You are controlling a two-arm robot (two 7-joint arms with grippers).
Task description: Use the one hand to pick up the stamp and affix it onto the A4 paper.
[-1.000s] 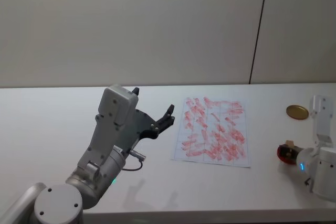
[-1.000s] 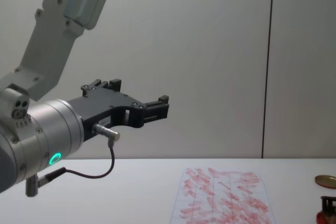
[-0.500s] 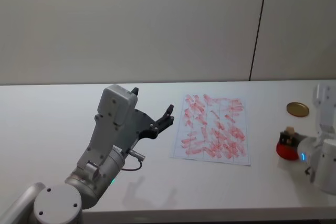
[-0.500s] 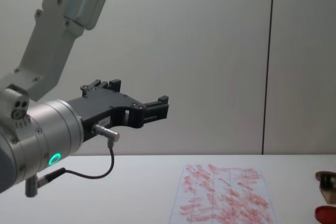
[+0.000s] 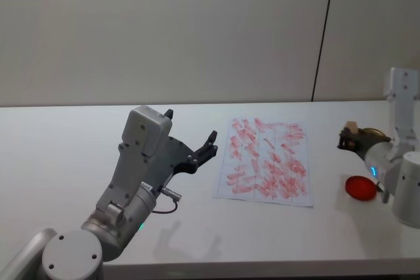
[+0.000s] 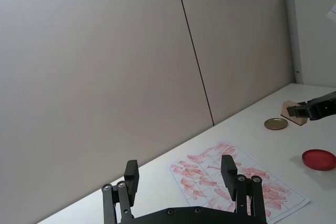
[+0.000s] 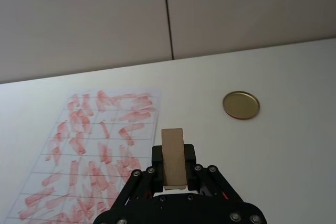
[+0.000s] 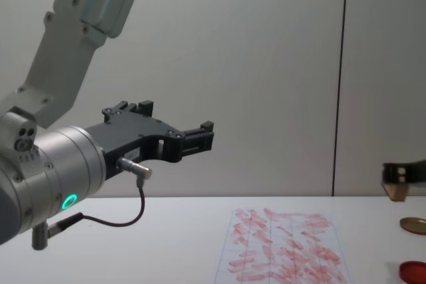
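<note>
1. The right gripper (image 5: 348,140) hung in the air above the table (image 5: 65,149), its two fingers closed on the stamp (image 7: 172,157).
2. We saw the stamp as a pale wooden block clamped between those fingers, one end poking out past the tips.
3. The paper (image 5: 266,162), covered in red marks, lay flat on the table to this gripper's left and below it, not touching it.
4. The red ink pad (image 5: 360,187) sat on the table below the gripper, nearer the robot.
5. The gold lid (image 7: 241,105) lay on the table below the gripper, on the side away from the paper.
6. The left gripper (image 8: 193,139) hung raised beyond the paper's other side, well apart from the right one, with its fingers spread wide and nothing between them.
</note>
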